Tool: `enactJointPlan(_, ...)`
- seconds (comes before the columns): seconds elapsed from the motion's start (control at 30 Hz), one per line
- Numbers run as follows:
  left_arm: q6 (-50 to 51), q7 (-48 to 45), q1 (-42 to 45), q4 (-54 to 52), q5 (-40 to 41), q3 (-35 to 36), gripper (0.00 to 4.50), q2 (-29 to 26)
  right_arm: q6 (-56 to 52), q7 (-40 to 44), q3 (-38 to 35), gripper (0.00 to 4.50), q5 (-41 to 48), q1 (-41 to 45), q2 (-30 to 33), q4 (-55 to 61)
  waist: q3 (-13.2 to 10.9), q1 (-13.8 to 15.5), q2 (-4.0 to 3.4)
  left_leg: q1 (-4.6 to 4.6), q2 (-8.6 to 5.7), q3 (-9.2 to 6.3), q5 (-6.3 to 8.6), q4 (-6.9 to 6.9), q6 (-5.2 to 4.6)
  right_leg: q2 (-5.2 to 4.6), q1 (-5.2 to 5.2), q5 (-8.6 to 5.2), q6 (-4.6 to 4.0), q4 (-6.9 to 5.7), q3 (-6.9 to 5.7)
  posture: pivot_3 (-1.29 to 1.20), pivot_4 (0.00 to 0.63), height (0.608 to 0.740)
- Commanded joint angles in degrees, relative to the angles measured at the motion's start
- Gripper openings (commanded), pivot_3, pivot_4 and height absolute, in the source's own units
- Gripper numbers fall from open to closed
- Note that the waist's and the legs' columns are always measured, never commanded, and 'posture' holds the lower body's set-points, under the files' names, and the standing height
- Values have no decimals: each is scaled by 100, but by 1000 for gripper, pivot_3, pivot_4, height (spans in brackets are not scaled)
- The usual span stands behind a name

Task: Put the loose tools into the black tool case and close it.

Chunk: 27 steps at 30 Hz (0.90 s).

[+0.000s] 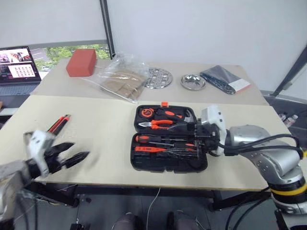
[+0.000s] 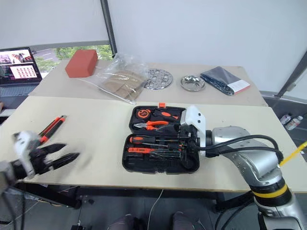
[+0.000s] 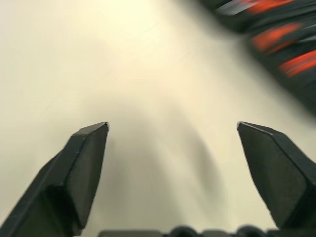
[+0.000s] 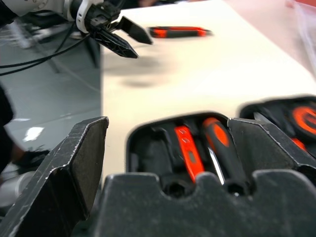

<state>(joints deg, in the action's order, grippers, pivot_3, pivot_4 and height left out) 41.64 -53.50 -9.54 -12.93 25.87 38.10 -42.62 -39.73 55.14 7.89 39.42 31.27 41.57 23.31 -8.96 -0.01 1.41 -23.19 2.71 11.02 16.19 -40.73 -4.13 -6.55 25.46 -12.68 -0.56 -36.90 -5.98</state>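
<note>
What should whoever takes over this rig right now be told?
Left gripper: jaws open, empty, over the table's left front edge, near the utility knife.
Right gripper: jaws open, holding nothing, at the right edge of the open case.
Done: screwdrivers lie in the case's front half; pliers and a tape measure lie in the rear half.
Left: the knife still lies loose on the table, left of the case. Put it in, then close the lid and latch it. I see no other small tools loose on the table.
</note>
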Motion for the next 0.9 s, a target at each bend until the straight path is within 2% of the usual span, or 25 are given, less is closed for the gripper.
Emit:
enactJointPlan(0.03, -352, 183, -105, 170, -6, 459, 4407, -117, 269, 304, 50, 4500, -162, 217, -93, -194, 0, 67, -1, -2, -1, -2, 7, 1, 10, -8, 23, 1, -1, 3, -5, 0, 150, 736)
enactJointPlan(0.17, -960, 224, 733, 1613, -340, 106, 4407, -768, 276, 414, 59, 4500, -234, 259, -193, -257, 1, 90, 1, -23, -5, 0, 3, 1, 23, -24, 59, 19, -25, -13, -12, 0, 150, 736)
enactJointPlan(0.33, -1557, 55, 2395, 3771, -1035, -1178, 4407, -1450, 179, 322, -93, 4500, -211, 106, -169, -72, 2, 61, 2, -33, -3, 12, -2, 6, 32, 1, 71, 30, -39, -18, -15, 0, 150, 736)
enactJointPlan(0.57, -2047, 585, 4836, 6634, -2196, -2647, 4407, -1412, 78, -56, -496, 4500, -143, -429, -20, 446, 6, -6, 12, -64, -6, 48, -19, 6, 7, 31, 78, 31, -39, -26, -61, 0, 150, 736)
enactJointPlan(0.73, -2035, 703, 5589, 7803, -2547, -3070, 4407, -1260, -77, -323, -811, 4500, -7, -753, 59, 785, 6, -98, 13, -63, 3, 51, -31, 12, -15, 30, 79, 28, -39, -24, -97, 0, 150, 736)
enactJointPlan(0.9, -1860, 385, 5858, 8119, -2601, -3231, 3152, -1222, -207, -468, -1046, 4500, 90, -926, 168, 969, 6, -95, 13, -48, 11, 49, -34, 5, -10, 25, 74, 22, -40, -28, -94, 0, 150, 736)
